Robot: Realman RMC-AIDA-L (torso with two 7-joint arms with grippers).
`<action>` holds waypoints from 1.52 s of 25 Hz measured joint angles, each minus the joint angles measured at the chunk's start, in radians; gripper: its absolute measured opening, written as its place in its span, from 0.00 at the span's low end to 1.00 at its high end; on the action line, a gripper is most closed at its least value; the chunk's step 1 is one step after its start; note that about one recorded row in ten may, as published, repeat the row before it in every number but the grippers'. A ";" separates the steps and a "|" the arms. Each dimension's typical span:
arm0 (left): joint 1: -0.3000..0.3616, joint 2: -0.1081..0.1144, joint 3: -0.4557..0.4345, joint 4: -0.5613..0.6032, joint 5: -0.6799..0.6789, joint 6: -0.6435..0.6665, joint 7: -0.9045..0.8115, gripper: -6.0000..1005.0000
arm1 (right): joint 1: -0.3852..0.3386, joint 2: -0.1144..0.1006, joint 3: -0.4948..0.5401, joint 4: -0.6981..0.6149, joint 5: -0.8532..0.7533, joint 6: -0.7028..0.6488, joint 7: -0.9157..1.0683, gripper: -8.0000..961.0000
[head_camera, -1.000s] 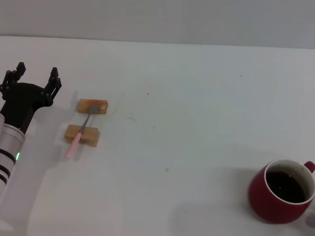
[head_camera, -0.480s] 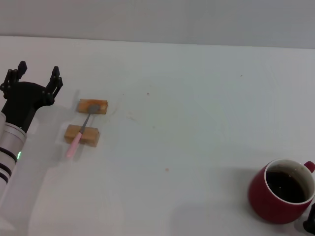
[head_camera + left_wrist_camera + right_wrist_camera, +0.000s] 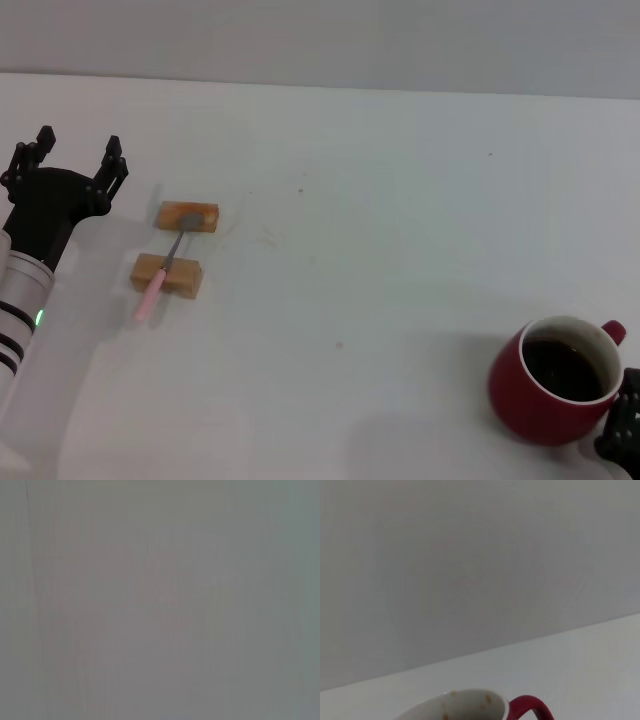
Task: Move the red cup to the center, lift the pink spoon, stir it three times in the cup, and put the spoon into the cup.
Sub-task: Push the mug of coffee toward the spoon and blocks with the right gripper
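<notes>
Now red cup [image 3: 553,380] shifted toward 9 o'clock, sits at table's 4 o'clock; right gripper [image 3: 625,430] touching its side, finger state unclear. Centering begun. Left gripper [image 3: 65,170] fingers apart, idle at 9 o'clock beside pink spoon [image 3: 162,268].

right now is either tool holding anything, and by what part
Left tool is open and empty. Right tool is against the cup near its handle; a grip cannot be told.

Lab-like test bench: bare white tabletop [image 3: 400,200], plain grey wall [image 3: 320,40].
</notes>
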 joint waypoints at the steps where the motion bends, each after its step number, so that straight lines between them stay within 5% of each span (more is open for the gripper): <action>1: 0.000 0.000 0.000 0.000 0.000 0.000 -0.001 0.78 | 0.006 0.000 0.000 0.000 0.000 0.001 0.000 0.01; 28: 0.006 0.000 0.000 0.001 0.000 0.000 -0.002 0.77 | 0.151 0.000 0.020 -0.022 -0.013 0.116 0.003 0.01; 38: 0.008 0.000 0.000 0.004 0.000 0.003 -0.002 0.77 | 0.082 0.000 0.011 -0.022 -0.050 0.043 0.001 0.01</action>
